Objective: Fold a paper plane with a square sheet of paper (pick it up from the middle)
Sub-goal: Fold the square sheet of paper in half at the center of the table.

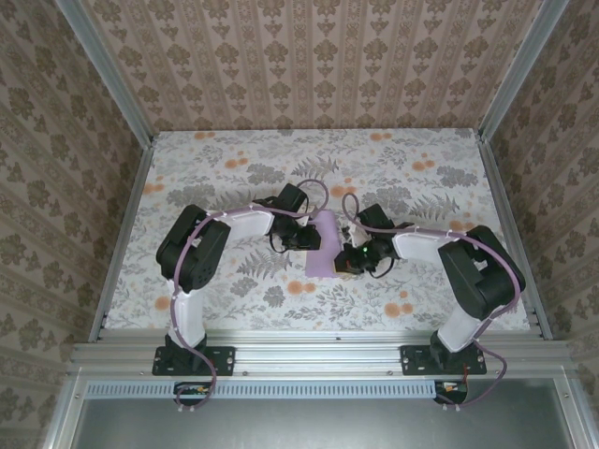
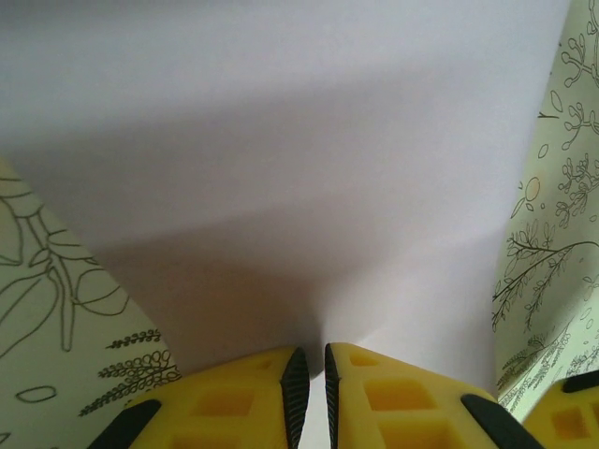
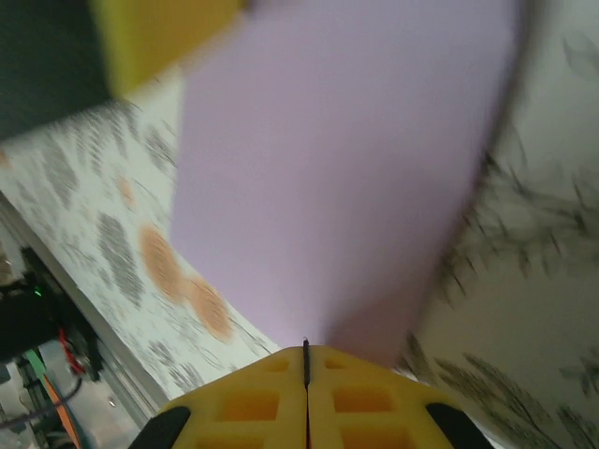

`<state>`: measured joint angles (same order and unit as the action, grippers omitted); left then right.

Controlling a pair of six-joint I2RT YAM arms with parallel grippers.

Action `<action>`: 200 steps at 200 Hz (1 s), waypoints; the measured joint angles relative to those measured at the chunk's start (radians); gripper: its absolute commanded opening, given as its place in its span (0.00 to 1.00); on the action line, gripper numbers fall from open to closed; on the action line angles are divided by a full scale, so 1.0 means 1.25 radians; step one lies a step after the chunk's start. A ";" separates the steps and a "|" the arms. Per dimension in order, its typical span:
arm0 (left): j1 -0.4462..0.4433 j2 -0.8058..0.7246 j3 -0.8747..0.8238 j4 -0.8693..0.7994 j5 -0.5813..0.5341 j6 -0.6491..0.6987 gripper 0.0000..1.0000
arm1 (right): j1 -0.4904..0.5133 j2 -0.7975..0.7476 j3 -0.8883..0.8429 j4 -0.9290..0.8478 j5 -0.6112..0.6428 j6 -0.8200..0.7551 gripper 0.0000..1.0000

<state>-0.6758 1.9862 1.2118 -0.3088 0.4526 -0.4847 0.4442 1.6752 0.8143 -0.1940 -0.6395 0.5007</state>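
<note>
**Item 1, left arm.** We log the left arm (image 1: 192, 253) rising from its base at the near rail. Its elbow is folded and its white forearm reaches inward toward the table's middle. The left claw (image 1: 303, 238) points to the right. In the left wrist view the left claw (image 2: 310, 374) has its yellow fingers (image 2: 234, 402) drawn narrow, with a thin slit between the black pads. The paper sheet (image 2: 281, 168) shows on through that slit, so we enter it as lying under the fingers.

**Item 2, paper sheet.** The lavender paper sheet (image 1: 325, 245) lies between the two claws, just right of the left one and just left of the right one. From above it shows as a tall, narrow strip. Ahead of the left claw it spreads wide, with a soft shadowed bend across it.

**Item 3, right arm.** The right arm (image 1: 477, 276) mirrors the left, with its elbow bent and its forearm reaching inward. The right claw (image 1: 350, 259) points left. In its wrist view the right claw (image 3: 306, 360) has its jaws pressed flat together. The paper sheet (image 3: 346, 168) narrows down to their seam but lies beneath it, so we enter the claw as empty. Beyond the paper, at upper left, there is a blurred yellow block (image 3: 159, 37). We cannot tell what it is.

**Item 4, surface and room.** The floral tabletop (image 1: 234, 168) in grey and orange lies under both claws. An aluminium frame (image 1: 318, 354) borders it. Brown patterned wallpaper (image 1: 318, 56) covers the back and side walls.
</note>
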 measured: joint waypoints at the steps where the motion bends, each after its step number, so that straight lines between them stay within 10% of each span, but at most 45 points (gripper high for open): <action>1: 0.000 0.000 0.000 0.000 0.000 0.000 0.20 | -0.001 0.001 0.002 0.002 0.000 0.001 0.09; 200: -0.007 0.002 0.007 -0.002 -0.006 0.033 0.20 | -0.034 0.075 0.022 0.039 0.023 -0.020 0.10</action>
<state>-0.6842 1.9881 1.2201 -0.3115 0.4446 -0.4438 0.4019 1.7687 0.8421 -0.1448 -0.6113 0.4755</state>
